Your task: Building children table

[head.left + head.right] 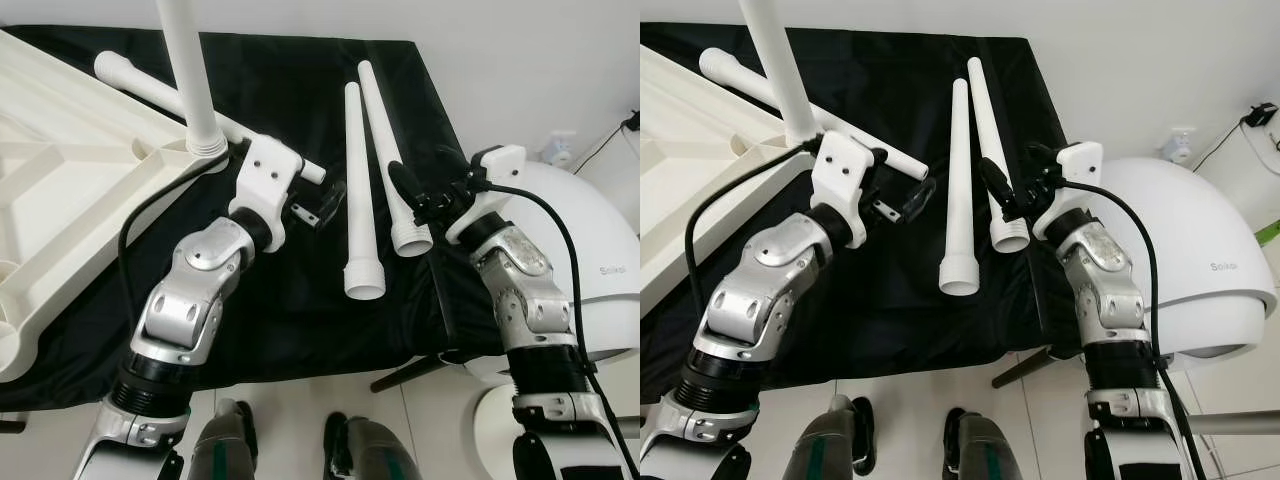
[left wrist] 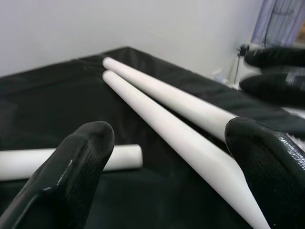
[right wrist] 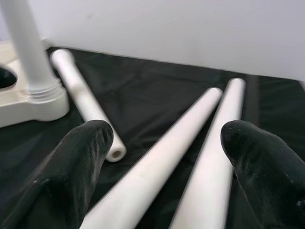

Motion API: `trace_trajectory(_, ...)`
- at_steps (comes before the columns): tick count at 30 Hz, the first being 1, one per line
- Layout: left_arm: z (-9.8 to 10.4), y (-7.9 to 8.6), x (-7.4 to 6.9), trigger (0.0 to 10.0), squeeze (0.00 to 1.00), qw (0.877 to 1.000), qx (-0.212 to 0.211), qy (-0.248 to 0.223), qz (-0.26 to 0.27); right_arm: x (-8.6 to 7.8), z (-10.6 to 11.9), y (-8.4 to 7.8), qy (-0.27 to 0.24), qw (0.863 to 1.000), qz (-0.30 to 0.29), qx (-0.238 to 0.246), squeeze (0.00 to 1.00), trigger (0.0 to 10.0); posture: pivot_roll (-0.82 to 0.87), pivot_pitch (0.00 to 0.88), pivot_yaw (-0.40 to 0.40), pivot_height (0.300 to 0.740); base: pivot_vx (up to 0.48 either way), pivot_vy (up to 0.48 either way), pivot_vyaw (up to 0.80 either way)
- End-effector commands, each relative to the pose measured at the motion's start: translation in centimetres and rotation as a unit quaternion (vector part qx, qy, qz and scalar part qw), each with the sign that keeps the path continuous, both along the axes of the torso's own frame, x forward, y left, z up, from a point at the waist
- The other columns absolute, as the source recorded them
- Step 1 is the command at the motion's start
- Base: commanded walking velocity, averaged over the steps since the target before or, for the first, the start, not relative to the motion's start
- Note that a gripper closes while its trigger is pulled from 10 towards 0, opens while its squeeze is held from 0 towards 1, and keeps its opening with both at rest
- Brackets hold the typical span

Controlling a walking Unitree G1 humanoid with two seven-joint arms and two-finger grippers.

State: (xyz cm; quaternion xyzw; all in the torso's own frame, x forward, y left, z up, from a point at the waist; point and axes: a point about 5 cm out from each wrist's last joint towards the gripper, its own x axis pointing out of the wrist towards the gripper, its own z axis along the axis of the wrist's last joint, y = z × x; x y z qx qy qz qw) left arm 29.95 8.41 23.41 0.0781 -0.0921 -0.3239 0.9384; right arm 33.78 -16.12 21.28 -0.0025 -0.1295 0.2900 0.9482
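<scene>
A white plastic tabletop (image 1: pixel 60 200) lies upside down on the left. One white leg (image 1: pixel 190 70) stands upright in its right-hand corner. A second leg (image 1: pixel 150 88) lies flat behind that corner. Two more loose legs (image 1: pixel 357 190) (image 1: pixel 385 140) lie side by side in the middle, wide ends toward me. My left gripper (image 1: pixel 322 205) hovers open just left of that pair, with nothing between its fingers (image 2: pixel 71 176). My right gripper (image 1: pixel 425 180) is open beside the wide end of the right-hand leg, and both loose legs (image 3: pixel 157 167) run out ahead of it.
A black cloth (image 1: pixel 300 310) covers the work table, whose front edge is close to my feet. A white domed appliance (image 1: pixel 590 250) stands right of the table, close to my right arm. A cable and a wall socket (image 1: pixel 560 148) are behind it.
</scene>
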Motion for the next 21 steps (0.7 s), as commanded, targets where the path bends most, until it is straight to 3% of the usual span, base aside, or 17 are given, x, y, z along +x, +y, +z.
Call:
trace_trajectory(1, 0.5, 0.5, 0.0, 10.0, 0.0, 1.0, -0.009, -0.002, 0.02, 0.5, -0.2, -0.1, 0.011, 1.0, 0.019, -0.019, 0.0, 10.0, 0.06, 0.19, -0.115, 0.74, 0.0, 0.0, 0.0)
trace_trajectory(9, 1.6, 1.2, -0.6, 10.0, 0.0, 0.999, -0.018, 0.001, 0.036, 2.0, 0.5, 1.2, 0.021, 0.993, 0.099, -0.065, 0.0, 10.0, 0.08, 0.246, -0.145, 0.74, 0.0, 0.0, 0.0)
trace_trajectory(18, 1.6, 1.2, -0.6, 10.0, 0.0, 0.999, -0.018, 0.001, 0.036, 2.0, 0.5, 1.2, 0.021, 0.993, 0.099, -0.065, 0.0, 10.0, 0.08, 0.246, -0.145, 0.74, 0.0, 0.0, 0.0)
trace_trajectory(19, 2.1, 1.3, -1.6, 10.0, 0.0, 0.999, -0.026, 0.02, 0.025, 3.2, 1.4, 2.2, 0.024, 0.983, 0.148, -0.102, 0.0, 10.0, 0.1, 0.331, -0.188, 0.74, 0.0, 0.0, 0.0)
trace_trajectory(21, 2.3, 1.2, -2.1, 10.0, 0.0, 0.999, -0.031, 0.032, 0.016, 3.7, 2.0, 2.7, 0.023, 0.978, 0.168, -0.119, 0.0, 10.0, 0.1, 0.331, -0.188, 0.74, 0.0, 0.0, 0.0)
